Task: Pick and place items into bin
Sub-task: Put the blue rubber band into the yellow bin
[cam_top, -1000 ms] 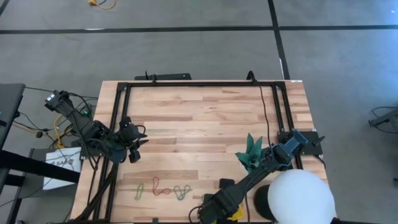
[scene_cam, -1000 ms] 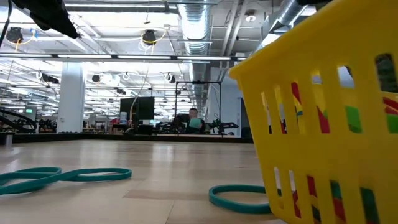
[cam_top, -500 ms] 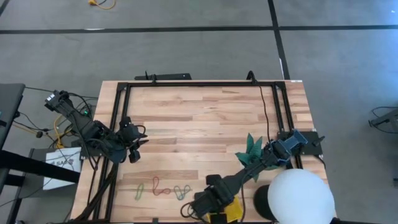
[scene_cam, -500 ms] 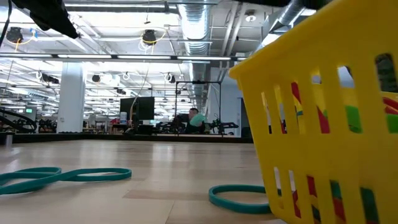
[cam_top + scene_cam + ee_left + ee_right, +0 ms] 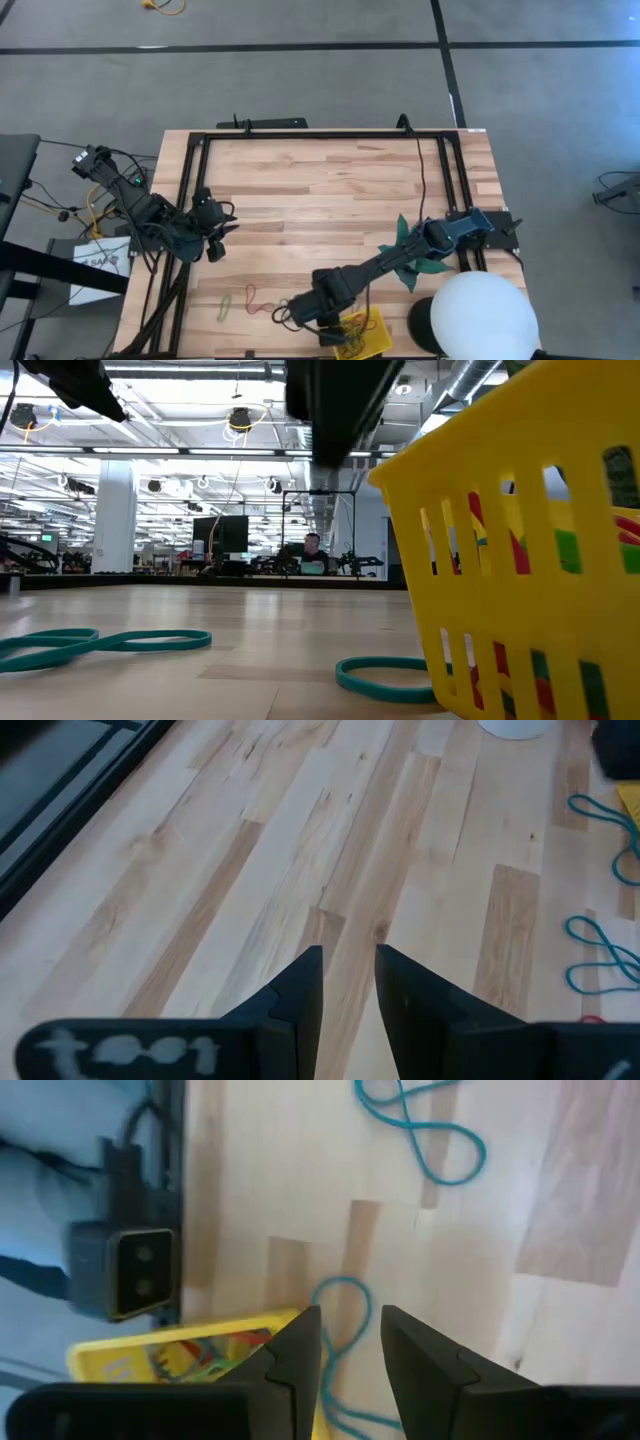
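- High view: the bin (image 5: pixel 362 335) sits at the table's near edge and already holds several loops. A green loop (image 5: pixel 225 307) and a red loop (image 5: pixel 252 299) lie loose to its left. The right gripper (image 5: pixel 300 312) hovers between them and the bin.
- Low view: a teal loop (image 5: pixel 385 678) touches the bin's wall.
- Left wrist view: the left gripper (image 5: pixel 348 982) waits, jaws slightly parted, empty.
- Right wrist view: jaws slightly parted over a loop, probably not gripping.
- White writing on the left gripper reads something like "t001".
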Available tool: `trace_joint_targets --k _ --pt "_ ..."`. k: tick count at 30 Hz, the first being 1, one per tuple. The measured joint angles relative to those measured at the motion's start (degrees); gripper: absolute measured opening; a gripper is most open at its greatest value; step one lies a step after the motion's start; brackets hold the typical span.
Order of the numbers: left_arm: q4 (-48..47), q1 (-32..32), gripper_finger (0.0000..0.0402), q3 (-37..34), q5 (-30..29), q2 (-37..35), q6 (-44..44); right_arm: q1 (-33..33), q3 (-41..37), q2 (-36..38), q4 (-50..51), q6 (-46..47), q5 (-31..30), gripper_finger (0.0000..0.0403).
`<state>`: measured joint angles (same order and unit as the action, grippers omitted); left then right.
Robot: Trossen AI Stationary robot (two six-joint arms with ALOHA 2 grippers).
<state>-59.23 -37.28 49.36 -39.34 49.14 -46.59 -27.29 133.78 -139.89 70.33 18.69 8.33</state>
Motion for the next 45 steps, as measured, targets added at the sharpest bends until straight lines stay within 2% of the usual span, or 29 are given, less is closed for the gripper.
trace_joint_targets --k 9,15,23,27,45 --pt "2.9 0.0 0.0085 -6.1 0.3 0.0 -1.4 1.7 0.0 0.0 -1.6 -1.3 0.9 0.0102" --pt "5.8 0.0 0.0085 -7.5 0.5 0.0 -1.1 2.6 -0.5 0.0 -1.3 -2.2 9.1 0.0102" --pt "9.6 0.0 0.0085 -7.5 0.6 0.0 1.1 5.8 -3.7 -1.4 -2.7 -4.0 13.4 0.0102" --pt "9.5 0.0 0.0085 -7.5 1.5 0.0 1.3 6.2 -5.5 -1.9 -5.2 -4.4 18.4 0.0102" --pt "9.7 0.0 0.0085 -7.5 1.1 0.0 2.4 4.9 -5.6 -5.8 -4.2 -9.7 18.7 0.0102"
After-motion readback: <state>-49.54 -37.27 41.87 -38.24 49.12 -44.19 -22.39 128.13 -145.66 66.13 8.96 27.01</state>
